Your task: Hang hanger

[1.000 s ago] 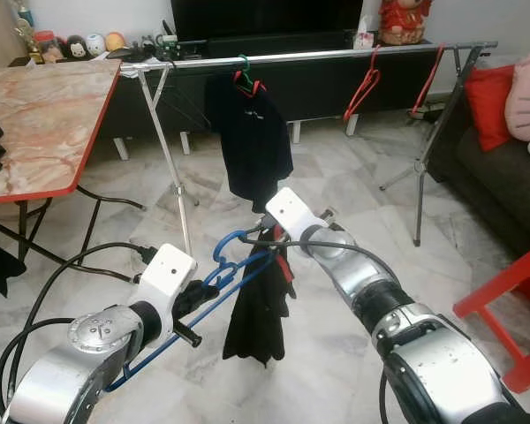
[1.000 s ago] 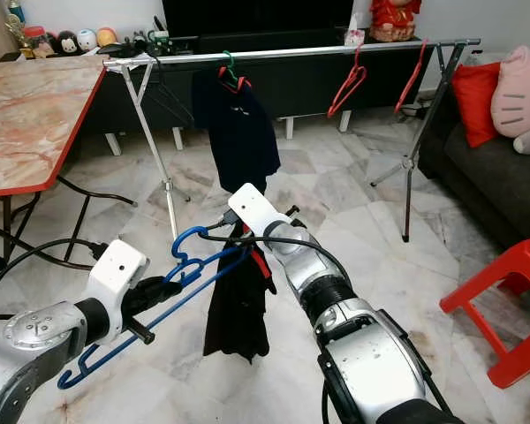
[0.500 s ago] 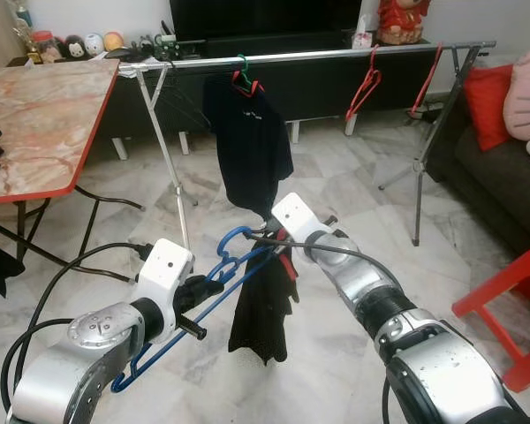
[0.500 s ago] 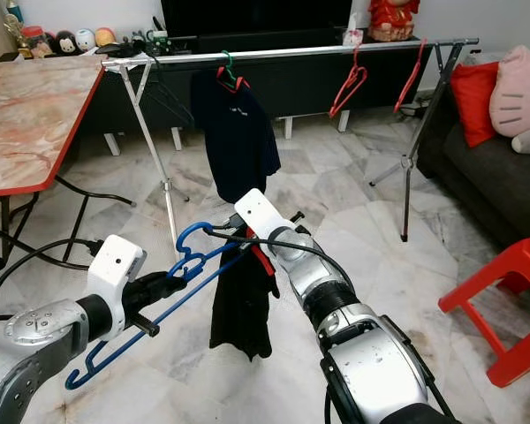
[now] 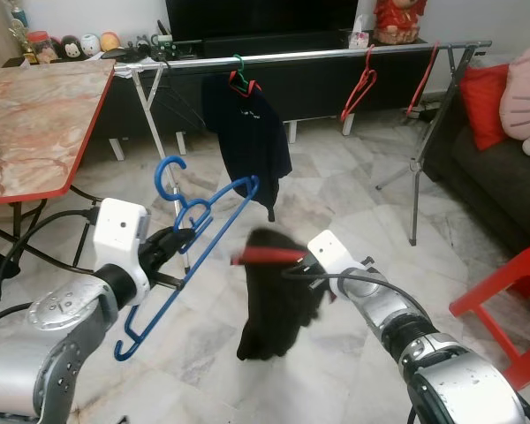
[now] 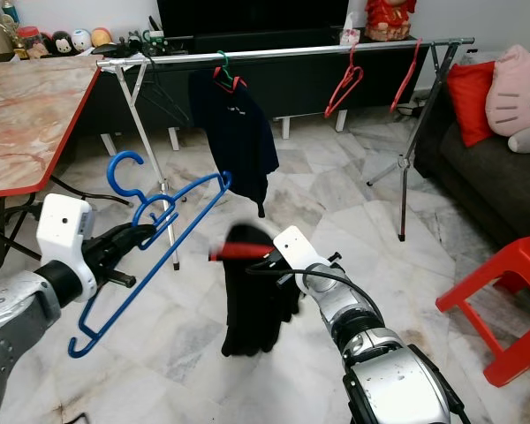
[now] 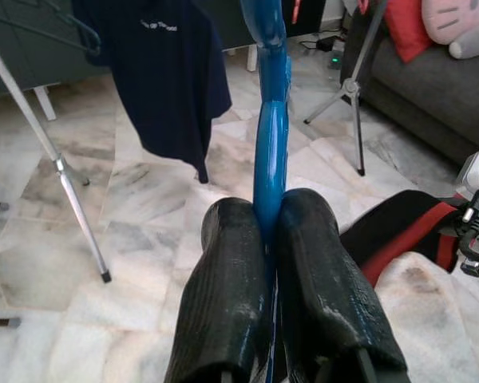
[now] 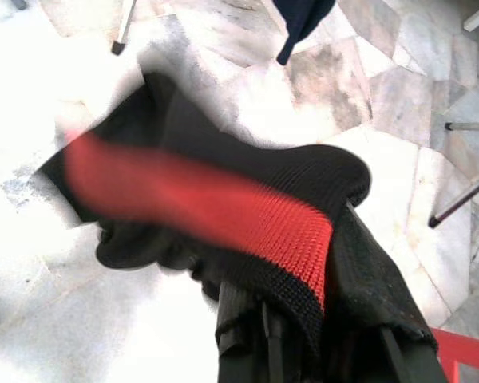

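Left claw (image 7: pixel 271 239) pinches the blue hanger (image 5: pixel 199 230), right claw (image 8: pixel 303 335) grips the black garment (image 5: pixel 278 300) — swinging, it may slip.

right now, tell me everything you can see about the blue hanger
The blue hanger looks like glossy plastic, with a curled hook at the top, a smaller loop below it and notched ends. It is held tilted in the air, hook up and toward the rail, clamped near its neck in the left gripper. It is bare: the black garment hangs apart from it, in the right gripper.
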Tool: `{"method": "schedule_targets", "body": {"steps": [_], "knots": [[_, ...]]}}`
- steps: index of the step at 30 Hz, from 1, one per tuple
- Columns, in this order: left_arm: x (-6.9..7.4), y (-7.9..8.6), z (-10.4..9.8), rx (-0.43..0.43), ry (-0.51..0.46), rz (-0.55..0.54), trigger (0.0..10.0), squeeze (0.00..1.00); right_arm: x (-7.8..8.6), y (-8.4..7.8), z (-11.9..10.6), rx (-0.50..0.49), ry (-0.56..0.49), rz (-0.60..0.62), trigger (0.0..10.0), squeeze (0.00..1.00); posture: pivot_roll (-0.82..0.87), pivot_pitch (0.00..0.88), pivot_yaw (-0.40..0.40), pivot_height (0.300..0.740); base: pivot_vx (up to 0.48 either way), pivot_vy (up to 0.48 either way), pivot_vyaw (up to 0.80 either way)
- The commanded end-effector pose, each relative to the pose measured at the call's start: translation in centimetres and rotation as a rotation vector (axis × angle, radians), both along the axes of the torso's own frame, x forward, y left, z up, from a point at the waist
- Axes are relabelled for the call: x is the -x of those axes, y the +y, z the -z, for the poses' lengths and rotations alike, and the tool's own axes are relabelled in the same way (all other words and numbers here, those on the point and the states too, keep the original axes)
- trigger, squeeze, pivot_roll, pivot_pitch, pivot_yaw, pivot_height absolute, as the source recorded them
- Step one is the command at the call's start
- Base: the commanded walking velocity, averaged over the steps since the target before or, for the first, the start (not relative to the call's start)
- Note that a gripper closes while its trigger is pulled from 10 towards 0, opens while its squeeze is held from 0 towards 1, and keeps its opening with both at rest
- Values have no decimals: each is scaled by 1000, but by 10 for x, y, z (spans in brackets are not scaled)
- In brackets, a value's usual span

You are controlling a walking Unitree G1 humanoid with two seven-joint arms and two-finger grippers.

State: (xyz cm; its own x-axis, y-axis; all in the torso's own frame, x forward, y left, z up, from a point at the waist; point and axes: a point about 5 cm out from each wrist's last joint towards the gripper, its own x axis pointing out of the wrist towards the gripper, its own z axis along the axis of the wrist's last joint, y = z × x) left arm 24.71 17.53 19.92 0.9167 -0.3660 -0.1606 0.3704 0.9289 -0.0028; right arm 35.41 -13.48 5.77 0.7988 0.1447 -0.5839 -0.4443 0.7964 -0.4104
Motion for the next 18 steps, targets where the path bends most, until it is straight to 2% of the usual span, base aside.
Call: {"method": "schedule_targets", "body": {"steps": [1, 3, 5, 7, 11, 15, 18], "knots": [[1, 1, 3, -36, 11, -6, 10000, 0, -5, 4, -8, -15, -29, -2, 10000, 0, -49, 0, -2, 740, 0, 0, 0], [1, 1, 5, -56, 20, -9, 10000, 0, -5, 4, -8, -15, -29, -2, 10000, 0, -50, 0, -2, 740, 0, 0, 0], [2, 14, 28, -241, 116, -44, 10000, 0, -7, 2, -10, -15, -36, 7, 10000, 0, -54, 0, 0, 740, 0, 0, 0], [6, 15, 37, -292, 162, -4, 10000, 0, -7, 1, -11, -16, -38, 11, 10000, 0, -54, 0, 0, 740, 0, 0, 0], [27, 3, 47, -286, 239, 219, 10000, 0, -10, 1, -15, -15, -46, 13, 10000, 0, -54, 0, -2, 740, 0, 0, 0], [34, 0, 46, -281, 256, 295, 10000, 0, -12, 1, -17, -15, -54, 15, 10000, 0, -54, 0, -2, 740, 0, 0, 0], [34, 1, 47, -288, 255, 301, 10000, 0, -12, 1, -18, -15, -54, 15, 10000, 0, -54, 0, -2, 740, 0, 0, 0]]}}
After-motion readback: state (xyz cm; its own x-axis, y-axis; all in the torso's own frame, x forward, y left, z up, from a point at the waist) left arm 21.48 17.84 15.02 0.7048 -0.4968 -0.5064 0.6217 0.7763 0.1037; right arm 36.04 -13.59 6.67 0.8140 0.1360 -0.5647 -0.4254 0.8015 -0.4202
